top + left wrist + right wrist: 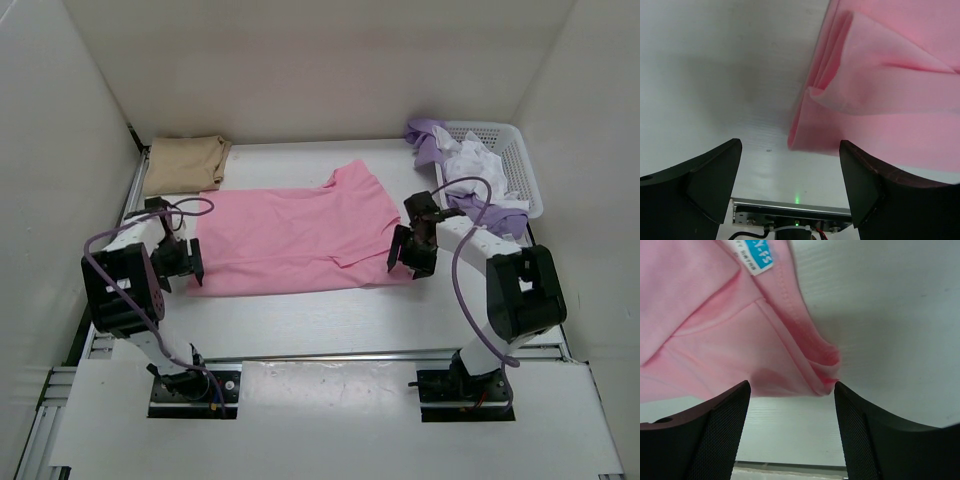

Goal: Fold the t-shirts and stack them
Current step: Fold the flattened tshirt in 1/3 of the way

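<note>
Since both wrist views crop it, pink shirt (pixel 295 240) shows whole only from above. Tan shirt (pixel 185 163): folded, behind its left end. Left gripper (pixel 183 262): wide, empty, at its left edge. Right gripper (pixel 412 250): wide, empty, at its right edge, by the collar. Basket (pixel 522 170), to its right: lavender shirt (pixel 428 140) and white shirt (pixel 470 160) bunched, outlines unclear, lavender spilling over the rim.

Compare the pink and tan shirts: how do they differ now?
The pink shirt lies spread mid-table, partly folded; the tan shirt is a compact folded bundle in the far-left corner. The pink shirt sits between the open left hand and right hand; the tan shirt lies clear of both. Both rest on the table.
</note>
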Robot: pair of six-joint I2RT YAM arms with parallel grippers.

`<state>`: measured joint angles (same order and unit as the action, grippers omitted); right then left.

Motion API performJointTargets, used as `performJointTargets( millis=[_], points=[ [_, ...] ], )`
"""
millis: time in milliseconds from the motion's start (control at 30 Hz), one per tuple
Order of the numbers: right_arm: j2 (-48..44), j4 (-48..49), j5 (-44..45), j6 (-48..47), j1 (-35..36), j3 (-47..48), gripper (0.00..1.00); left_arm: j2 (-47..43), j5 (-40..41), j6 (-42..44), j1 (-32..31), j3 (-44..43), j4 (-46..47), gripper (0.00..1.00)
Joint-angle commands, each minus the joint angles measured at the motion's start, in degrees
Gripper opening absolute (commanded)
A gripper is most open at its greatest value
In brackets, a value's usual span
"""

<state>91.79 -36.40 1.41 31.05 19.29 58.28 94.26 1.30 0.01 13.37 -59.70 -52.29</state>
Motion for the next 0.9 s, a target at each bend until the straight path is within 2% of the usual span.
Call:
performJointTargets(
  millis=[0, 133, 267, 300, 367, 400, 500, 700, 867],
  points=[
    [1.46, 2.38, -2.73, 2.52, -0.74, -1.32, 0.72, 1.71, -2.7, -0.01, 0.61, -1.64, 1.49, 0.9],
    [2.08, 3.7, -3.34, 3.93, -2.67, -5.09, 0.65, 5.14, -4.98, -0.01, 0.61, -3.57, 1.49, 0.9],
    [2.08, 5.99, -4.66, 5.25, -3.29, -7.83, 0.5, 7.42, -6.92, -0.01, 0.61, -4.19, 1.49, 0.73],
    [2.08, 5.99, -5.27, 5.25, -3.99, -8.44, 0.38, 7.95, -6.93, -0.01, 0.61, -4.19, 1.49, 0.62],
    [1.56, 5.99, -5.28, 5.25, -4.0, -8.45, 0.24, 8.84, -7.45, -0.01, 0.61, -4.19, 1.49, 0.48],
    [0.77, 5.99, -5.28, 5.25, -4.52, -9.06, 0.13, 9.53, -7.45, -0.01, 0.61, -4.19, 1.49, 0.32],
    [-1.86, 5.99, -3.7, 4.73, -4.52, -9.59, 0.01, 9.54, -7.45, -0.01, 0.61, -4.72, 1.49, 0.1],
    [-11.86, -2.25, -0.19, 4.11, -4.52, -13.27, 0.0, 3.57, -3.07, -0.01, 1.22, -2.53, -0.96, 0.1],
    [-23.65, -11.22, 3.51, 11.47, -4.52, -20.74, 0.0, -3.19, -0.43, -0.01, 1.22, 3.62, -3.96, 0.1]
  ],
)
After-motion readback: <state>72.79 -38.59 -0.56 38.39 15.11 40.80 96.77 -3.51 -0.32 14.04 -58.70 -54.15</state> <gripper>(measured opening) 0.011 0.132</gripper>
